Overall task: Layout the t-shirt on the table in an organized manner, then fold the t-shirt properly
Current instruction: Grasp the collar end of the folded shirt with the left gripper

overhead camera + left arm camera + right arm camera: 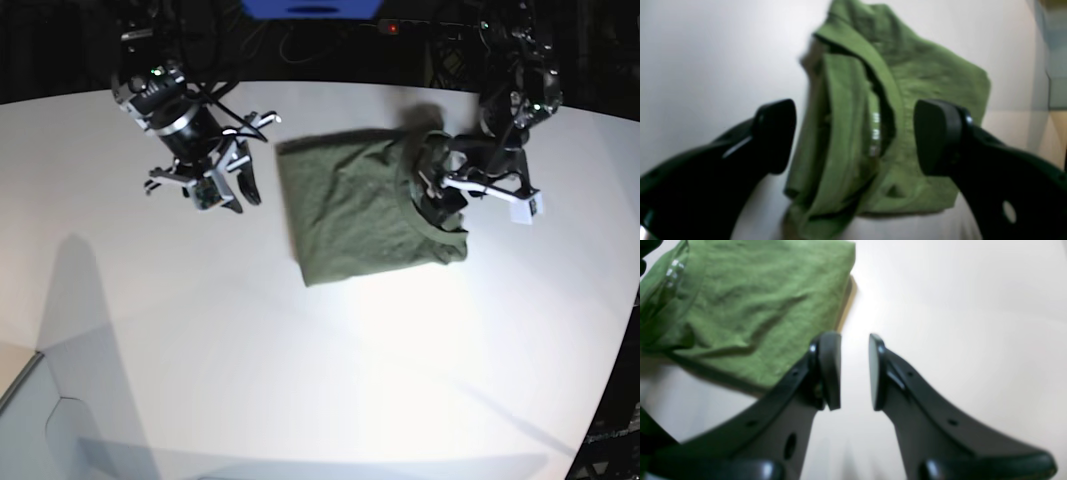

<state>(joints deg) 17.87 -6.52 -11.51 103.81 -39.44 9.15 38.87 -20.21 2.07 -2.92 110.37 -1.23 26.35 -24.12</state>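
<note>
Green cloth lies in a folded block near the middle of the big smooth white table (330,360): it is the olive-green cotton t-shirt (350,210), and its round ribbed collar (873,76) sits at the end by the left arm. The left gripper (855,136) hangs just over that collar end. Its two black fingers (773,133) stand wide apart, one on each side of the collar, and they hold nothing. The right gripper (855,371) is off to the other side of the shirt, above bare table just beside the shirt's edge. Its black fingers (830,370) are close together with a narrow gap, and nothing is between them.
</note>
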